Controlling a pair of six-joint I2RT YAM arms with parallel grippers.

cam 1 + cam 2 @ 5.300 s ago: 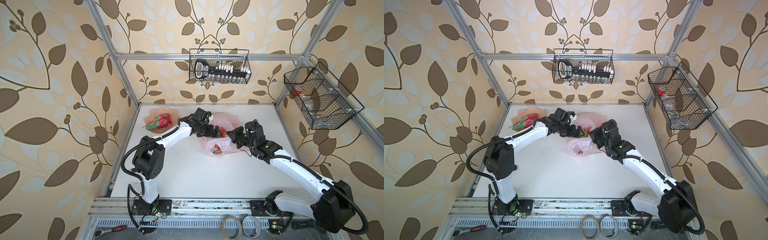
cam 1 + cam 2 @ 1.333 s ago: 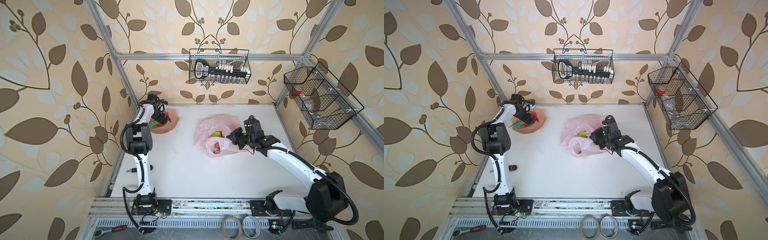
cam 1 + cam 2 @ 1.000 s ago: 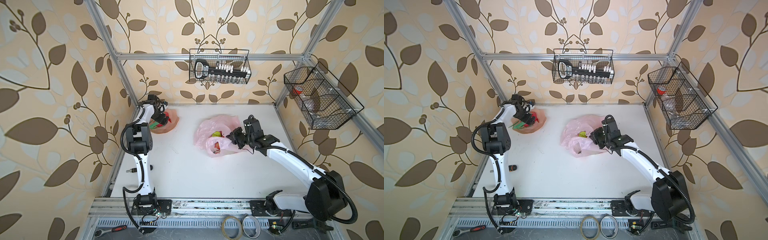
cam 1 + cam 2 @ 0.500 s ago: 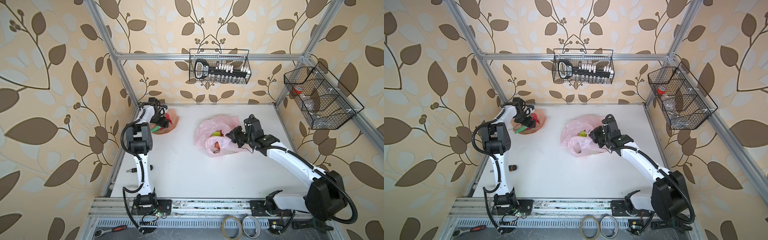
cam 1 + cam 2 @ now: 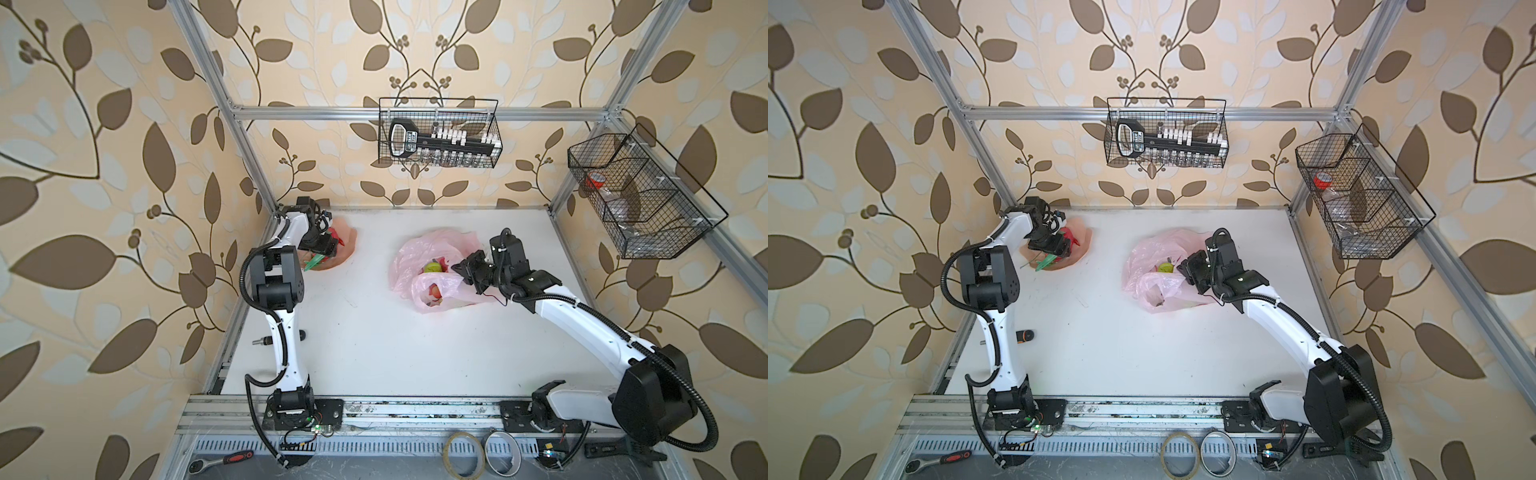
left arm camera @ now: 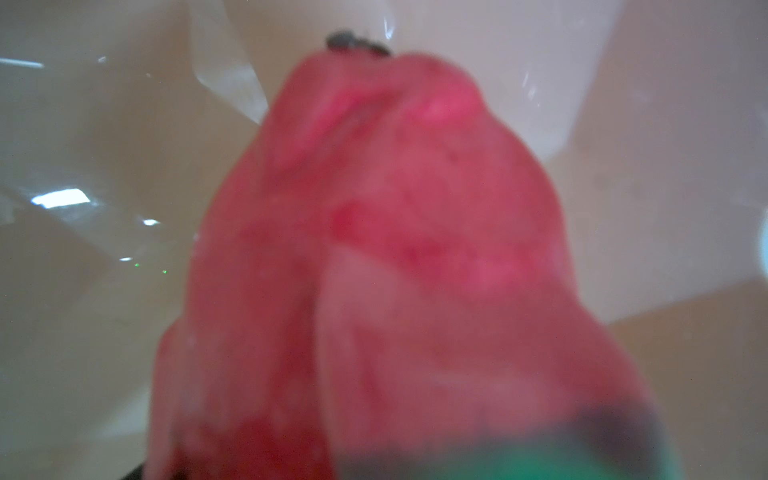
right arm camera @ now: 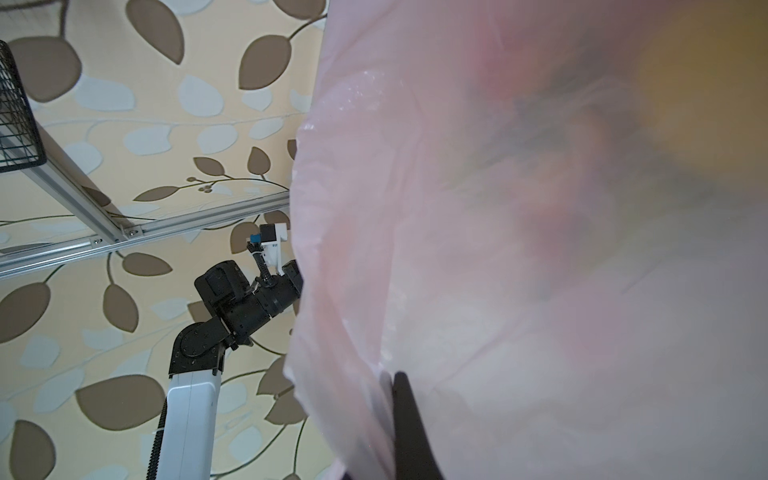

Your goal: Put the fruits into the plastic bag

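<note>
step: fetching the dragon fruit (image 6: 395, 249) off the peach dish (image 5: 350, 243); bagging looking partly done.
left gripper (image 5: 325, 246): hanging right over the dragon fruit, upper left of the tabletop in both top views; cannot tell if clenched or released, jaws hidden and wrist view blurred.
right gripper (image 5: 460, 270): clenched, pinching the plastic bag (image 5: 415, 249) rim, right of centre, propping the mouth open.
in bag: yellow-green fruit (image 5: 433, 266) showing at the mouth.
next move: likely gripping the fruit's body, lifting clear of the dish, carrying it right to the bag mouth.
</note>
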